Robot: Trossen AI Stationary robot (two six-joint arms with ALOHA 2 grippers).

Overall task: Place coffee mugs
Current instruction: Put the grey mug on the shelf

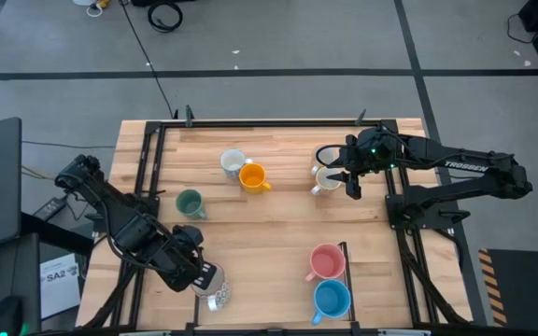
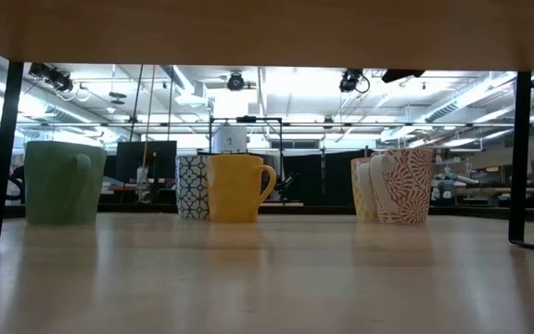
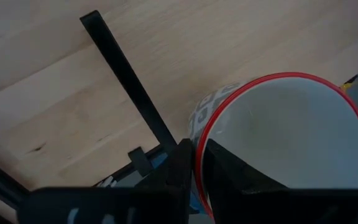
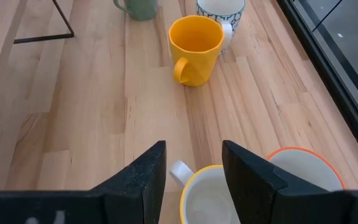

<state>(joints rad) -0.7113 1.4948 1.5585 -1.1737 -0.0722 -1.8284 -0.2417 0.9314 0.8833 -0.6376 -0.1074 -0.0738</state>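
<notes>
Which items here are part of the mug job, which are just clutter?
Job: orange mug, patterned mug, green mug, pink mug, blue mug, red-rimmed mug gripped by left claw, two mugs under right claw.
Clutter: floor cables, leaflet.

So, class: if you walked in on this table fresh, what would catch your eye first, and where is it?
Probably the orange mug standing bright at the table's middle rear, beside a white patterned mug. Next, the pink mug and blue mug paired at the front right. At the front left edge, the left gripper pinches a red-rimmed mug.

Wooden table, black frame
</notes>
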